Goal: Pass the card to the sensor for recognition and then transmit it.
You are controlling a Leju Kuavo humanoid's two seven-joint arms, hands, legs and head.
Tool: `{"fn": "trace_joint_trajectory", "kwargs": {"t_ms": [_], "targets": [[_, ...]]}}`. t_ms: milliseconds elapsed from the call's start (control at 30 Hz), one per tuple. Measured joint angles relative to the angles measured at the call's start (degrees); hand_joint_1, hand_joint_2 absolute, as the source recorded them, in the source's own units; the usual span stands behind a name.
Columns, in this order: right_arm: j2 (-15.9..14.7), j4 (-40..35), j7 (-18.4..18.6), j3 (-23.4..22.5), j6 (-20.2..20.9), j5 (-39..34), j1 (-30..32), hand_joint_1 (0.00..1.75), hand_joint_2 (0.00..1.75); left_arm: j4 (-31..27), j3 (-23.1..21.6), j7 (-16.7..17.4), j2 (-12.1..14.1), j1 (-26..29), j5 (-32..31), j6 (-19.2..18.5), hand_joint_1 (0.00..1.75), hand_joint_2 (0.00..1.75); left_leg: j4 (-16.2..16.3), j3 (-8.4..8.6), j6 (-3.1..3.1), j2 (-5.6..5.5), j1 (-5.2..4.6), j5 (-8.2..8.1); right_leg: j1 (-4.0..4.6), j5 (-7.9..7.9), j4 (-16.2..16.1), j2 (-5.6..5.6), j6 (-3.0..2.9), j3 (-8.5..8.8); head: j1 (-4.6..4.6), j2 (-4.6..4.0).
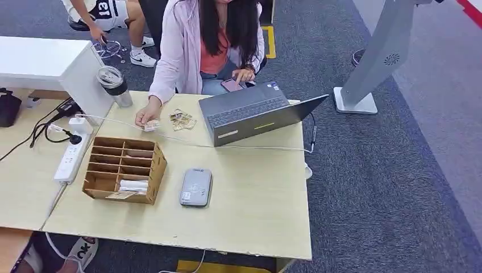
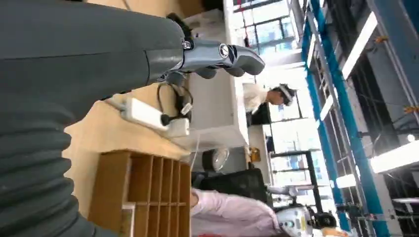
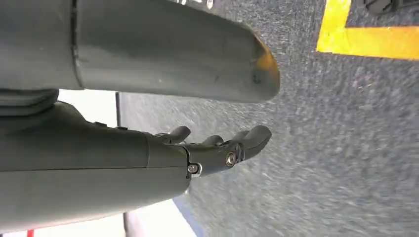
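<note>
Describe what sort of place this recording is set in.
Probably an office-like robot lab or test hall: a pale wooden desk with an open grey laptop on grey carpet, and tall blue steel framing under strip lights.

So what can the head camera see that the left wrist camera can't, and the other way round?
Only the head view shows the grey card reader, the open laptop and the loose cards by the person's hand. Only the left wrist view shows the robot's left hand, holding nothing, and a distant person wearing a headset. Both show the wooden organiser and the white power strip.
</note>
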Motion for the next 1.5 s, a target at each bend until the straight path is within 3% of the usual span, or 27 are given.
{"fn": "trace_joint_trajectory", "kwargs": {"t_ms": [100,200,300,400,467,533,633,733,867,1000,1500], "targets": [[-0.8,0.0,-0.1,1.3,1.4,0.9,-0.4,0.0,0.0,-0.2,-6.0,2.9,5.4,-4.1,-0.3,10.7,0.0,1.75,0.0,0.0,-0.07,-0.04,0.02,0.15,0.02,0.03,0.0,-0.04,-0.02,0.05,-0.02,0.0],[-1.4,0.0,-0.2,2.2,1.6,1.0,-0.6,0.0,0.0,-0.2,-10.7,3.3,9.1,-6.3,0.2,13.1,0.0,1.75,0.0,0.03,-0.08,0.04,0.02,0.16,0.03,0.03,0.1,0.05,-0.03,0.06,-0.09,0.0],[-1.7,0.0,-0.2,2.5,1.6,1.1,-0.6,0.0,0.0,-0.2,-13.3,3.3,11.2,-6.5,0.4,13.9,0.0,1.75,0.0,0.01,-0.08,0.07,0.01,0.16,0.02,0.04,0.1,0.09,-0.04,0.03,0.0,0.0],[-2.0,0.0,-0.8,3.3,2.3,2.1,-0.6,0.0,0.0,-0.1,-14.9,4.7,13.1,-8.3,-4.9,18.1,0.0,1.75,0.0,-0.01,-0.08,0.03,0.01,0.15,0.0,0.03,0.0,0.05,-0.03,-0.06,-0.02,0.0],[-2.4,0.0,-1.7,4.2,3.6,3.3,-0.8,0.0,0.0,3.1,-16.3,8.8,15.5,-13.8,-14.1,23.8,0.0,1.75,0.0,-0.09,-0.02,-0.21,0.02,0.24,0.01,0.04,0.0,-0.28,-0.03,-0.03,0.02,0.0],[-2.7,0.0,-3.0,5.2,4.8,4.4,-1.3,0.0,0.0,9.8,-17.8,14.1,18.9,-21.8,-28.2,30.0,0.0,1.75,0.0,-0.09,-0.08,-0.39,0.02,0.41,0.02,0.13,0.1,-0.42,-0.03,-0.04,-0.02,0.0],[-3.5,0.0,-4.6,6.6,6.1,5.7,-2.0,0.0,0.0,23.8,-21.2,21.1,23.2,-34.9,-47.6,35.3,0.0,1.75,-0.1,-0.15,-0.12,-0.38,0.05,0.72,0.04,0.37,0.1,-0.39,-0.07,-0.09,-0.11,0.0],[-4.2,0.0,-5.9,7.9,7.0,6.7,-2.4,0.0,0.0,39.6,-25.3,26.1,26.8,-46.3,-60.9,39.0,0.0,1.75,-0.1,-0.21,-0.15,-0.1,0.05,0.85,0.06,0.64,0.2,-0.07,-0.05,-0.29,-0.2,0.0],[-4.8,0.0,-6.4,9.2,7.5,7.5,-2.5,0.0,0.0,55.8,-29.4,30.0,29.4,-58.5,-69.2,40.1,0.0,1.75,-0.1,-0.6,-0.07,0.23,0.02,1.02,0.06,0.98,0.2,0.28,0.0,-0.52,-0.09,0.0],[-4.9,0.0,-6.5,9.8,7.6,7.8,-2.4,0.0,0.0,63.8,-31.4,30.8,30.3,-63.7,-70.7,40.3,0.0,1.75,0.0,-0.81,-0.06,0.46,0.01,1.01,0.04,1.03,0.2,0.53,0.07,-0.72,-0.05,0.0],[-5.1,0.0,-8.2,10.8,7.8,7.9,-2.3,0.0,0.0,69.9,-32.7,30.3,32.0,-65.0,-71.1,41.1,0.0,1.75,-0.1,-0.84,-0.06,0.44,0.02,1.02,0.04,1.02,0.2,0.52,0.06,-0.79,0.0,0.0]]}}
